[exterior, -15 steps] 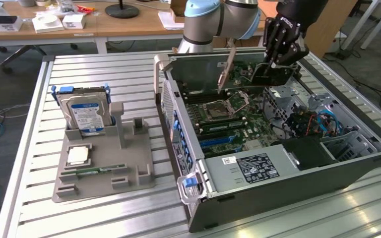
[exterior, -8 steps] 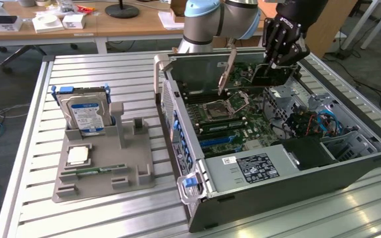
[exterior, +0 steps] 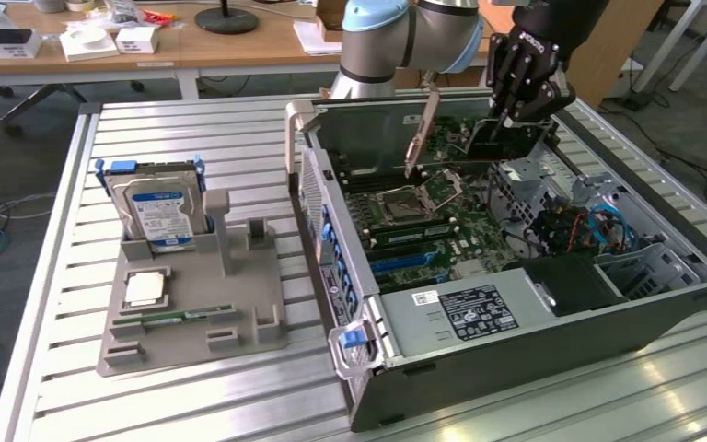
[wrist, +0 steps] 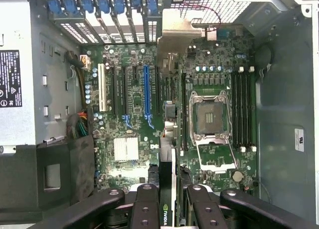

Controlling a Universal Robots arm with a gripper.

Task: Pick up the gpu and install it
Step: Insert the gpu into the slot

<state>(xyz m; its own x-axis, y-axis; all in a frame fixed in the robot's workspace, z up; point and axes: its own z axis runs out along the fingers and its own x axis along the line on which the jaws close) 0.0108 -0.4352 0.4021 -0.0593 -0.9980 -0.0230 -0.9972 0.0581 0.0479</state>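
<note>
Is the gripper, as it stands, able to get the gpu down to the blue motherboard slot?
Probably yes: the gripper holds the gpu edge-down over the open case, and the blue slot is empty with nothing across it, though the card hangs offset.

Exterior oblique, wrist overhead; shared motherboard (wrist: 107,134)

Slatted table (exterior: 206,129) bears holder (exterior: 249,333), computer case (exterior: 514,354).

gpu (exterior: 496,145): shiny metal bracket. end effector (exterior: 517,112): matt black. table (exterior: 194,129): ribbed, bright metal.
</note>
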